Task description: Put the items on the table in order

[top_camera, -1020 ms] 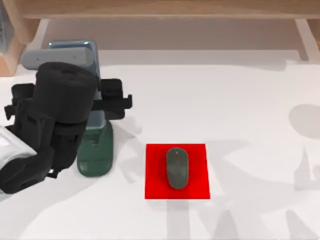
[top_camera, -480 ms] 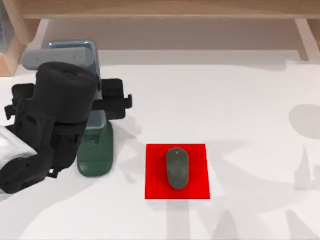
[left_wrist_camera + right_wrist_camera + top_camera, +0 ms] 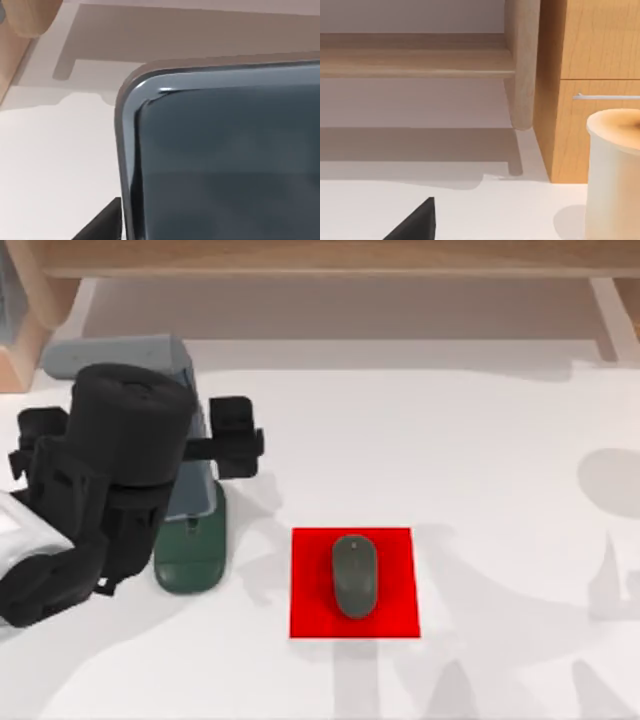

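The grey-blue phone [image 3: 115,352] leans on the dark green stand [image 3: 190,560] at the table's [image 3: 480,440] left. My left gripper [image 3: 138,440] hangs over it, open, with one finger on each side of the phone and apart from its edges. In the left wrist view the phone's dark screen [image 3: 225,165] is very close, with a black fingertip [image 3: 102,225] beside it. The small dark mouse [image 3: 354,576] lies on the flat red square [image 3: 400,615] near the middle. A black fingertip [image 3: 415,225] of my right gripper shows in the right wrist view.
A wooden shelf edge [image 3: 320,255] runs along the table's far side. In the right wrist view stand a wooden cabinet [image 3: 590,75] and a cream cylinder [image 3: 615,175]. White tabletop stretches to the right of the red square.
The left gripper's fingers have spread slightly, and the phone has settled back onto the stand, showing a flatter grey top. The mouse and the red square have not moved.
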Robot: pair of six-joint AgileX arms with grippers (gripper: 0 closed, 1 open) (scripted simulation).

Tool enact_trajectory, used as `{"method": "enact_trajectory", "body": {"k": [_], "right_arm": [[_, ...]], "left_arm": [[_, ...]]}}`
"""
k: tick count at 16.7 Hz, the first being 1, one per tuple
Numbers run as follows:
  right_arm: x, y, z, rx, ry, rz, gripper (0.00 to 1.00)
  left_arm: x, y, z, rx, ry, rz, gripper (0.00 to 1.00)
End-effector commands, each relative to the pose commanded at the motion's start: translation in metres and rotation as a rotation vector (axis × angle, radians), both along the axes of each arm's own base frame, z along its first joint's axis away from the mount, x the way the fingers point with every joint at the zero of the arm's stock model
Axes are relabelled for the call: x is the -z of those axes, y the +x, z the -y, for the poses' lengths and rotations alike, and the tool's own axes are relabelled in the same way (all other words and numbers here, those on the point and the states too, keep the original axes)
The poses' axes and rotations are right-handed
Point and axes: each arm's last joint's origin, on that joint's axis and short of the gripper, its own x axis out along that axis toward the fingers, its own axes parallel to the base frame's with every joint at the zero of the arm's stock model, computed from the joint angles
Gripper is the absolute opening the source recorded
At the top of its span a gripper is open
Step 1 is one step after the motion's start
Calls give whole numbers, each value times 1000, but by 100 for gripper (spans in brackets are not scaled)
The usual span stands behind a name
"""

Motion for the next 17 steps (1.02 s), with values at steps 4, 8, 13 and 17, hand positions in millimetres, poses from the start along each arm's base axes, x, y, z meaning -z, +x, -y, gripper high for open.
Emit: {"method": "enact_trajectory", "body": {"k": [4, 8, 13, 17], "right_arm": [[0, 0, 0, 0, 0, 0, 100], [0, 0, 0, 0, 0, 0, 100], [0, 0, 0, 0, 0, 0, 100], [0, 0, 0, 0, 0, 0, 100]], "left_arm": [[0, 0, 0, 0, 0, 0, 100], [-2, -5, 5, -1, 25, 1, 100], [-16, -20, 8, -24, 46, 36, 100], [-4, -29, 2, -3, 6, 9, 100]]}}
